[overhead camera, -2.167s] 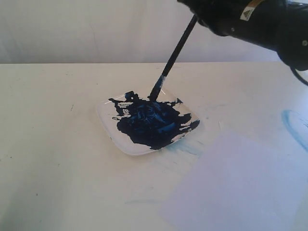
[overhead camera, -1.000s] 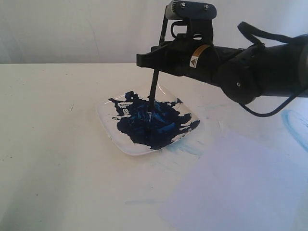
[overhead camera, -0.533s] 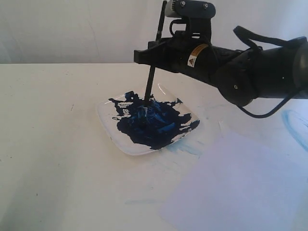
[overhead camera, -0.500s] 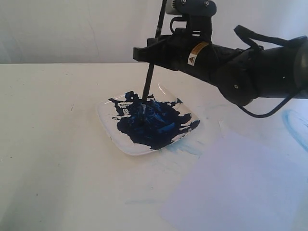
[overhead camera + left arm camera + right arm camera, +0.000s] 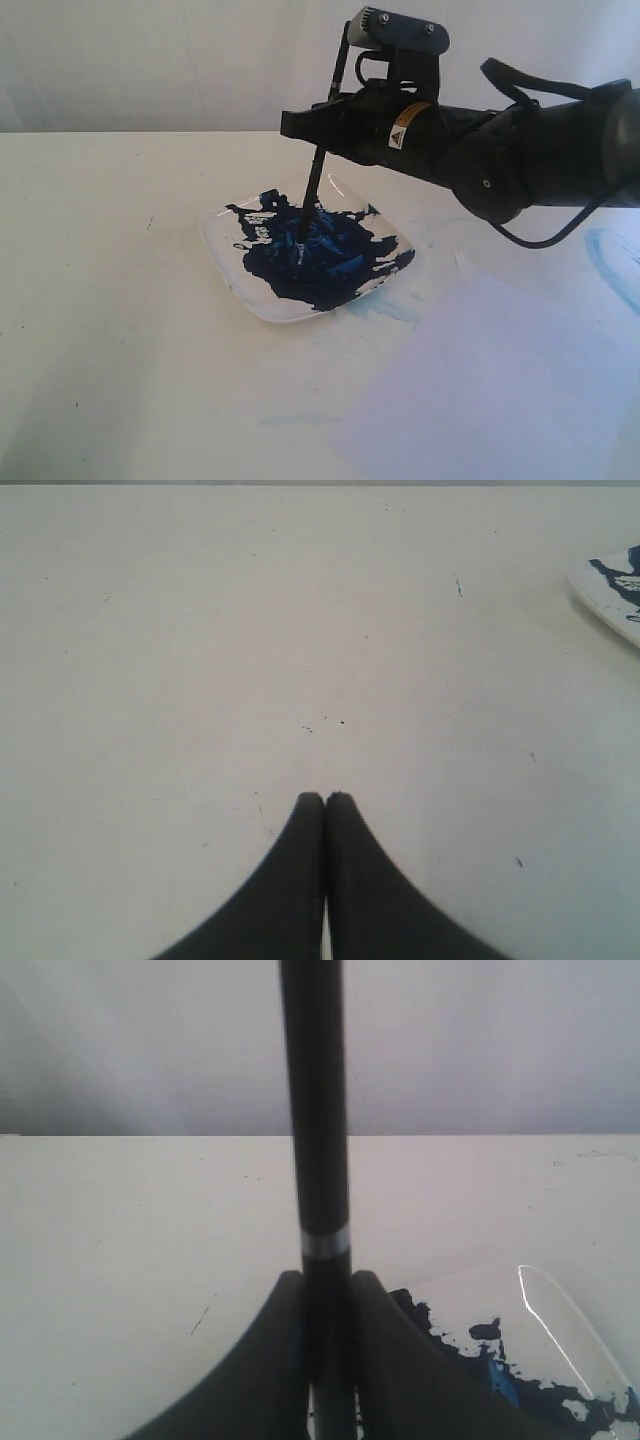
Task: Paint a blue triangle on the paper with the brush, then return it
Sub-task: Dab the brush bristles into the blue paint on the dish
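I see the white table filling most of the exterior view, with my right arm reaching in from the right above it. The paper lies flat on the near right part of the table, its far corner close to the plate without touching it that I can make out. A faint light-blue smear marks the table at the right edge. The square white plate sits near the middle, covered in dark blue paint. The brush stands nearly upright, leaning a little, with its bristle end down in the paint on the plate. My right gripper is clamped on the black handle, which rises between its fingers, the silver band just above them in the wrist view. My left gripper hangs over bare table with its fingers pressed together and nothing between them, the plate's edge at the far side of its view
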Motion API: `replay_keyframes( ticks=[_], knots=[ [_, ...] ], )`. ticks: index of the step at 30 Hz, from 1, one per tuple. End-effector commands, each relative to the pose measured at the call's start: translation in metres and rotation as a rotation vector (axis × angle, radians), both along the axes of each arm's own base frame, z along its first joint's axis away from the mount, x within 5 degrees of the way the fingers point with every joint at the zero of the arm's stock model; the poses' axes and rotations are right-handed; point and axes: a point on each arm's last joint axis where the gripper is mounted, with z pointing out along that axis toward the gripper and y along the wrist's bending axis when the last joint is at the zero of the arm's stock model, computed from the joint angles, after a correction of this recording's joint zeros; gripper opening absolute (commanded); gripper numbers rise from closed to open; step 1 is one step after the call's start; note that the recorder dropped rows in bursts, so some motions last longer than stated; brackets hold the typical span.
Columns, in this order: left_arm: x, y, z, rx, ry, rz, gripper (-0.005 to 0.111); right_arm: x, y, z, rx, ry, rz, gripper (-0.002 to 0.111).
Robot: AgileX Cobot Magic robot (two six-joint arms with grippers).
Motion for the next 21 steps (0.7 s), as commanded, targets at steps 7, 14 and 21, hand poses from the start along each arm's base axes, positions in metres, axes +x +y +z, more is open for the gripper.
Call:
replay_keyframes(
  ticks=[7,14,21],
  knots=[
    [0.0,-0.001,-0.001,-0.015,-0.004,-0.006,0.0,0.001,0.002,0.003,-0.046,-0.091,0.034,0.0],
    [0.0,-0.001,-0.001,-0.015,-0.004,-0.006,0.0,-0.001,0.003,0.019,-0.038,-0.255,0.064,0.0],
    [0.0,-0.001,-0.001,-0.015,-0.004,-0.006,0.0,-0.003,0.001,0.022,-0.057,-0.245,0.065,0.0]
  ],
)
